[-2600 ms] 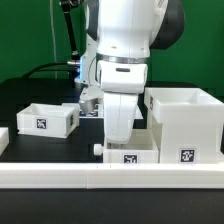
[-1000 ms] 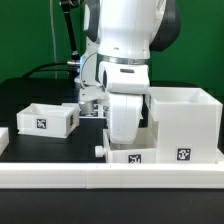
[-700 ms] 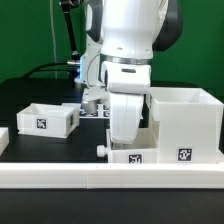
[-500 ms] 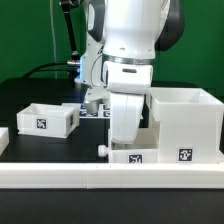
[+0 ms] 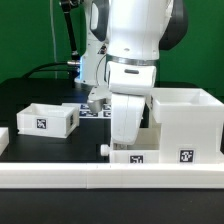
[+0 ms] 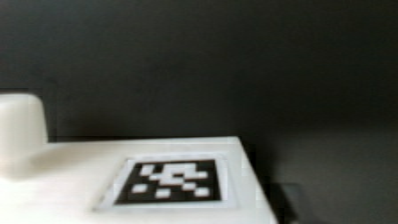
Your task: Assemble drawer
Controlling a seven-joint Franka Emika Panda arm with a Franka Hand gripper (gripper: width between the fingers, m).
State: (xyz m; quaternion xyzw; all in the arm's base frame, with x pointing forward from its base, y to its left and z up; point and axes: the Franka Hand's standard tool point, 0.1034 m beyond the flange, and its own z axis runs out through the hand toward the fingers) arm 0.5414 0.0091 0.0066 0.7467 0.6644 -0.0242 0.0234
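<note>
A shallow white drawer tray [image 5: 131, 156] with a knob [image 5: 103, 150] and a square tag lies just behind the front wall, touching the large white shell [image 5: 186, 124] on the exterior view's right. My gripper [image 5: 126, 143] reaches down into this tray. Its fingers are hidden behind the tray's wall, and it appears shut on that wall. The wrist view shows the tray's tagged face [image 6: 173, 180] and the knob [image 6: 16, 130] very close. A second tray [image 5: 41, 118] sits apart on the exterior view's left.
The long low white border wall [image 5: 100, 178] runs along the front. The marker board [image 5: 92, 112] lies behind the arm. Another white piece [image 5: 3, 140] shows at the left edge. The table is black.
The arm has moved slightly toward the exterior view's right. The tray under it and its knob have shifted slightly right, toward the shell.
</note>
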